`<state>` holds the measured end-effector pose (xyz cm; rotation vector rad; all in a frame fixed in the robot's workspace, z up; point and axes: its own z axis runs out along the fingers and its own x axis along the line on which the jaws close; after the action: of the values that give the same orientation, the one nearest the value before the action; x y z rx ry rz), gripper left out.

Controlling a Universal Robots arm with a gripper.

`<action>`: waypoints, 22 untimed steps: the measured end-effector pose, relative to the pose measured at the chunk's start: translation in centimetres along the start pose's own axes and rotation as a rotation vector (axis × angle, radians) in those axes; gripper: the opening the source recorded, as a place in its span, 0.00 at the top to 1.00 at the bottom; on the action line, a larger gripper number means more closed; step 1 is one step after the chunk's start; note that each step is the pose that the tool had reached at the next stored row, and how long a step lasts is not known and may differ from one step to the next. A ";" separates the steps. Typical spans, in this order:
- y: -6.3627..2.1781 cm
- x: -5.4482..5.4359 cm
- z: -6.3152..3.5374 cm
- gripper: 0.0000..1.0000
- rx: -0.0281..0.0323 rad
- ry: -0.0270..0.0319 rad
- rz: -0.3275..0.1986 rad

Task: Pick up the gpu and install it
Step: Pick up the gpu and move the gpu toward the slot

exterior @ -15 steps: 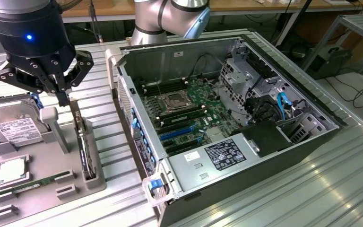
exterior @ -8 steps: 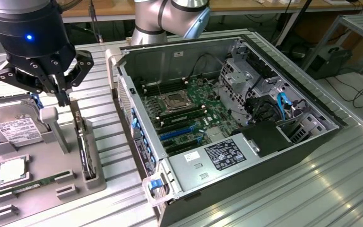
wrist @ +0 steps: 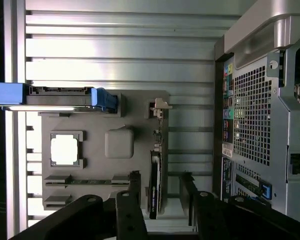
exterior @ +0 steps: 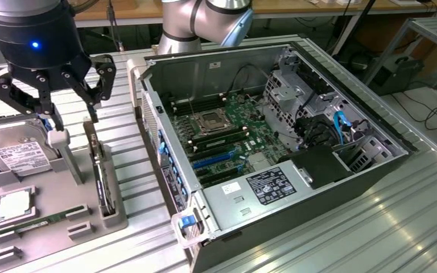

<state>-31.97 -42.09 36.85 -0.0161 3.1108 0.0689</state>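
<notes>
pickup stage, by judgement. found black 2-fingered gripper (exterior: 74, 128) released and empty, jaws spread above thin dark gpu card (exterior: 100, 176) standing on edge in grey slotted holder tray (exterior: 52, 196), beside open silver computer tower (exterior: 203, 74). called for centring card within that gap, then squeezing both flat faces squarely, to avoid tilting in slot.

You have a ribbed silver metal tabletop (exterior: 370, 227) that throws the light back in glossy streaks, and on it a smooth, matt grey plastic holder tray (exterior: 48, 196). The thin flat gpu card (wrist: 154, 190) shows a dark, faintly glossy edge and a silvery metal end bracket. The grey computer tower (wrist: 255, 125) has a dull perforated sheet-metal panel.
</notes>
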 end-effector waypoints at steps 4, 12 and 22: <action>-0.02 0.0 0.38 0.40 0.0003 0.0011 0.000; -0.56 0.1 1.83 0.40 0.0021 0.0085 -0.008; -1.76 0.1 4.40 0.40 0.0074 0.0128 -0.010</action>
<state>-31.97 -43.66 32.37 -0.0322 3.1235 0.0572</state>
